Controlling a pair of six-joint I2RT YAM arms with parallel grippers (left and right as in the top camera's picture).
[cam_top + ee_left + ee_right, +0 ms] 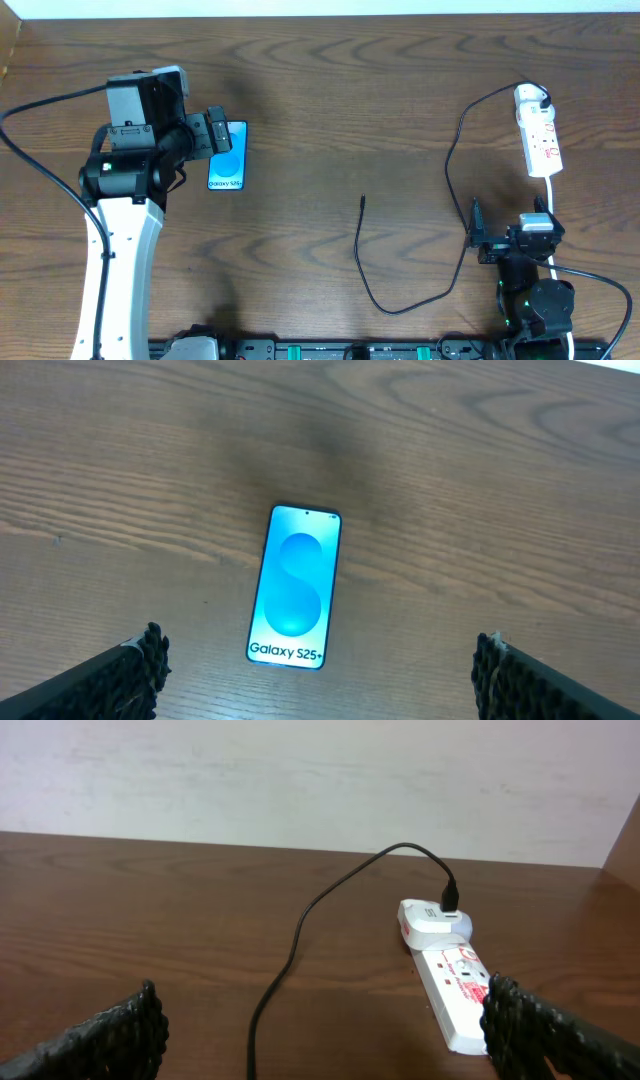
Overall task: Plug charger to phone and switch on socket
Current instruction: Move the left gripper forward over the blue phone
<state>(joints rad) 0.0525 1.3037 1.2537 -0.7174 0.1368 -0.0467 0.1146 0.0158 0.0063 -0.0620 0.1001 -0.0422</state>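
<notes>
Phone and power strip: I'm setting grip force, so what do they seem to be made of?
The phone looks glass-fronted: a smooth, glossy lit screen in a thin dark frame, whose material I cannot tell. The power strip looks like hard white plastic, smooth with a slight sheen and red printed markings.

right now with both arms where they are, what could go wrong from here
1. The phone lies flat and unheld under the open left end effector; pushing a plug in could slide it.
2. The charger's plug tip lies mid-table, apart from the phone; pulling it over may tug the socket.
3. The charger cable passes close by the open right end effector and could snag.
</notes>
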